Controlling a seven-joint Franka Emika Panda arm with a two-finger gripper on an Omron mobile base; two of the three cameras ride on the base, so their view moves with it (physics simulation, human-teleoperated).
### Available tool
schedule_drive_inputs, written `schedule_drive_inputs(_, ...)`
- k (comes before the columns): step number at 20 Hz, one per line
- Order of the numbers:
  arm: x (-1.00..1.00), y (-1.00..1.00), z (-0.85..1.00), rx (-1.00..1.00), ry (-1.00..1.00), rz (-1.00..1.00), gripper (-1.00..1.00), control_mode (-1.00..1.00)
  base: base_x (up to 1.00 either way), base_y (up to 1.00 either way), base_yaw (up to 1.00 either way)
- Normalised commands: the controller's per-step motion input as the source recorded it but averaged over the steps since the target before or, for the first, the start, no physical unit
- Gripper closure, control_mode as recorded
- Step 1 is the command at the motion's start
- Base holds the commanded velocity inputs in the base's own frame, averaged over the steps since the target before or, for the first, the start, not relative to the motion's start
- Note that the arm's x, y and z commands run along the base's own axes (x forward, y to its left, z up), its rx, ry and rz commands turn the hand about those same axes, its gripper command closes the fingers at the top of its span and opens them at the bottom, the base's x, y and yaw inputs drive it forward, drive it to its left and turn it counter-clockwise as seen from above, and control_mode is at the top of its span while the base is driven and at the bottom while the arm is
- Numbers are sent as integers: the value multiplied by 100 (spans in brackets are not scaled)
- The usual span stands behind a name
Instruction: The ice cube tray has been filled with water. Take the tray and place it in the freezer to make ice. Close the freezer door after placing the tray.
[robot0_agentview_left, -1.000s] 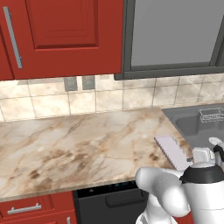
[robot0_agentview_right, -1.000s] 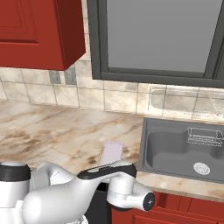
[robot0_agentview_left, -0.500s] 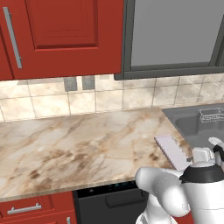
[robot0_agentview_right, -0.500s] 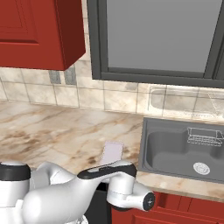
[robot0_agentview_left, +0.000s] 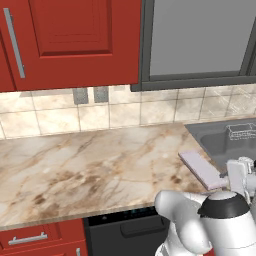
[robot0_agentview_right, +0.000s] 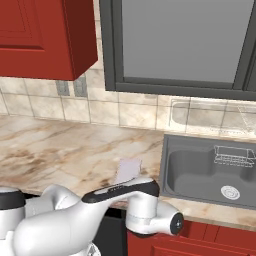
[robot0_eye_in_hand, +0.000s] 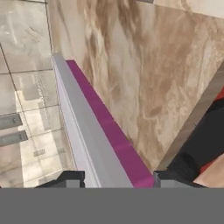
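In your left base view, the thin pale lavender-white rectangular ice cube tray (robot0_agentview_left: 201, 169) is held just above the beige marbled stone counter (robot0_agentview_left: 90, 170), near its front edge and just left of the grey sink basin (robot0_agentview_left: 225, 142). Its long axis runs from the back left toward the front right, and its near end meets the white hand of the arm. You see red upper cupboards (robot0_agentview_left: 70, 40) above the tiled wall and a dark-framed grey window panel (robot0_agentview_left: 197, 37) to the right.

In your right base view, only the far end of the tray (robot0_agentview_right: 128, 170) shows, a pale patch above the arm's white link, pointing away toward the tiled wall. The sink (robot0_agentview_right: 210, 170) sits just to its right, with a small wire rack (robot0_agentview_right: 234, 155) inside.

In your hand view, the tray (robot0_eye_in_hand: 83, 131) runs lengthwise away from the camera as a long grey-white slab with a magenta side face. The two-finger gripper (robot0_eye_in_hand: 113, 178) straddles its near end, one dark fingertip (robot0_eye_in_hand: 70, 178) on each side, close against the tray's long edges, holding it.
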Motion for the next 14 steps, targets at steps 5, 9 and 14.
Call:
schedule_drive_inputs(5, -14, 0, 77, 0, 0, 0, 100, -100, 0, 0, 0)
schedule_drive_inputs(9, -20, 1, 73, -1, -2, 0, 100, -100, 0, 0, 0)
schedule_drive_inputs(14, -26, 10, 66, -3, -10, 0, 100, -100, 0, 0, 0)
